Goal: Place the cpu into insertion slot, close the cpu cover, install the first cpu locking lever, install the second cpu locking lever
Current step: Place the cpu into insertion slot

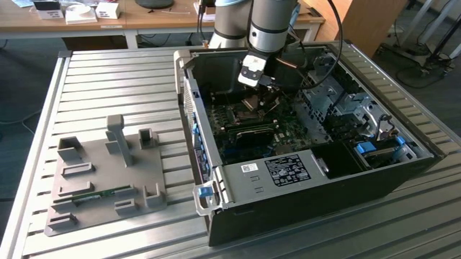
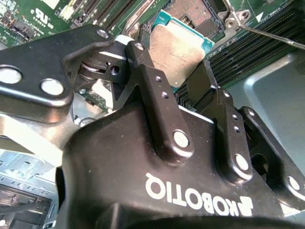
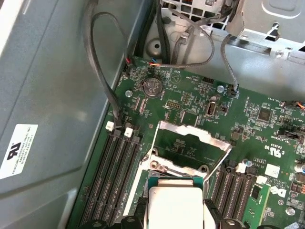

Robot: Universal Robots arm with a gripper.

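My gripper [image 1: 260, 94] hangs inside the open computer case, shut on the cpu [image 2: 178, 45], a flat square chip with a silvery top held between the two black fingers [image 2: 143, 67]. In the first wrist view the cpu [image 3: 175, 205] hovers just short of the insertion slot [image 3: 164, 167], whose metal rim shows beyond its edge. In the second wrist view the slot's dark socket [image 2: 198, 14] lies just past the chip. The cpu cover [image 3: 190, 131], a thin silvery frame, stands hinged open behind the slot. A thin wire locking lever [image 3: 217, 164] stands raised beside it.
Long black memory slots [image 3: 114, 176] flank the socket on both sides. Loose black cables [image 3: 102, 57] hang along the case wall. A grey drive cage [image 1: 338, 102] fills the case's far side. A grey fixture plate [image 1: 101, 183] lies on the table at the exterior view's left.
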